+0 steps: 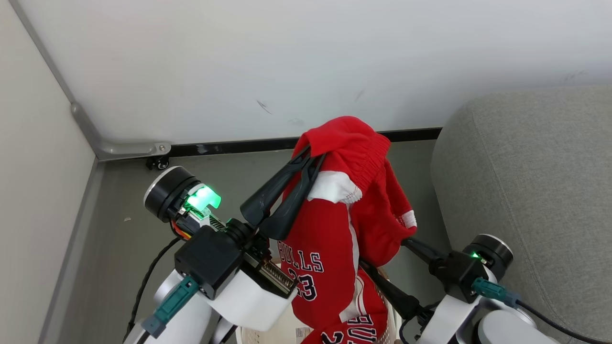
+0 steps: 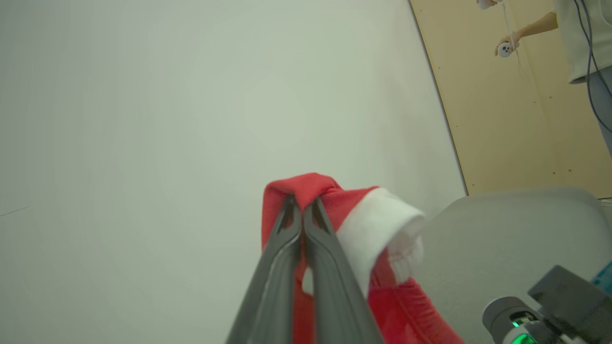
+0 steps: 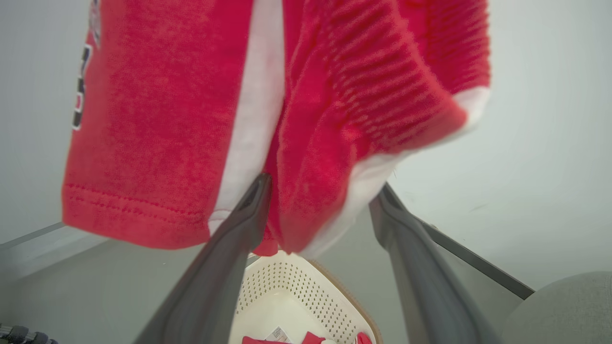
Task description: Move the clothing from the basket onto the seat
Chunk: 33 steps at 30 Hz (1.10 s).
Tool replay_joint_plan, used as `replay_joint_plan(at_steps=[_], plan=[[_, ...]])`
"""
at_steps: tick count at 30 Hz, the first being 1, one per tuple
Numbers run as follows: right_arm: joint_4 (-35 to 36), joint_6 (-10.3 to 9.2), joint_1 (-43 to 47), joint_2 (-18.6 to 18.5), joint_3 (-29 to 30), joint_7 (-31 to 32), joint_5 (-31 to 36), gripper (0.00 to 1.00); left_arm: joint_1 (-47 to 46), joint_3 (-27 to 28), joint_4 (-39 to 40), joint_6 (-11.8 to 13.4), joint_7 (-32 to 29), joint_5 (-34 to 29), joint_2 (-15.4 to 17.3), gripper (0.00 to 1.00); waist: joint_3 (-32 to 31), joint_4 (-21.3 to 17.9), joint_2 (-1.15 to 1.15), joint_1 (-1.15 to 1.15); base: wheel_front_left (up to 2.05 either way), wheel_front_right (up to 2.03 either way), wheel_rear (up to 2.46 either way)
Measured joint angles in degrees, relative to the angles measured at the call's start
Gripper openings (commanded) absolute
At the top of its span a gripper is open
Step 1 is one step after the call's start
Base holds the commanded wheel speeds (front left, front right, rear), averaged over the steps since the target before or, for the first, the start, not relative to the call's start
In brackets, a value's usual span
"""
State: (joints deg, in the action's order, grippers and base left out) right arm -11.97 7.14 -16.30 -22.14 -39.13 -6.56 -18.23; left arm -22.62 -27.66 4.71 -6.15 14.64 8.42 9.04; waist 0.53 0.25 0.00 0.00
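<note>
My left gripper [image 1: 310, 158] is raised and shut on a fold of the red clothing [image 1: 334, 229], shorts with white trim and dark "BULLS 23" lettering that hang down from it. In the left wrist view the two fingers [image 2: 291, 224] are pressed together on the red and white cloth [image 2: 344, 205]. My right gripper [image 3: 322, 188] is open, its fingers standing on either side of the hanging hem [image 3: 306, 157]. The cream basket [image 3: 296, 291] is below, with a bit of red cloth [image 3: 306, 339] in it. The grey seat [image 1: 530, 191] is to the right.
A white wall [image 1: 287, 62] with a dark baseboard stands behind the clothing, and a side wall closes the left. The floor is grey [image 1: 124, 224]. A person [image 2: 573, 38] holding a controller stands far off by a tan panel.
</note>
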Motion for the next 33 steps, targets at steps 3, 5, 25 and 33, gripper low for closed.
replay_joint_plan(at_steps=[3,5,25,33], plan=[[-1.0,0.0,-1.2,0.0,-0.3,0.0,0.0,1.0,0.0,-0.9,0.4,-0.4,0.0,0.0,-0.1,0.0,0.2,0.4,0.0,0.0,0.0,0.0,0.0],[-1.5,0.0,-2.0,-0.1,-0.4,0.0,0.0,1.0,0.0,-1.4,0.6,-0.4,0.0,0.0,-0.2,0.0,0.3,0.6,0.0,0.0,0.0,0.0,0.0],[-4.2,0.0,-7.6,0.1,-6.6,-1.1,1.4,0.0,0.1,0.6,-4.9,-0.7,0.0,4.6,0.4,0.0,1.2,1.4,0.0,0.0,0.0,0.0,0.0],[-2.9,0.0,-7.0,-0.1,-7.3,-1.5,-2.6,0.0,1.1,2.6,-13.5,-0.7,0.0,7.2,2.3,0.0,1.1,0.2,0.0,0.0,0.0,0.0,0.0]])
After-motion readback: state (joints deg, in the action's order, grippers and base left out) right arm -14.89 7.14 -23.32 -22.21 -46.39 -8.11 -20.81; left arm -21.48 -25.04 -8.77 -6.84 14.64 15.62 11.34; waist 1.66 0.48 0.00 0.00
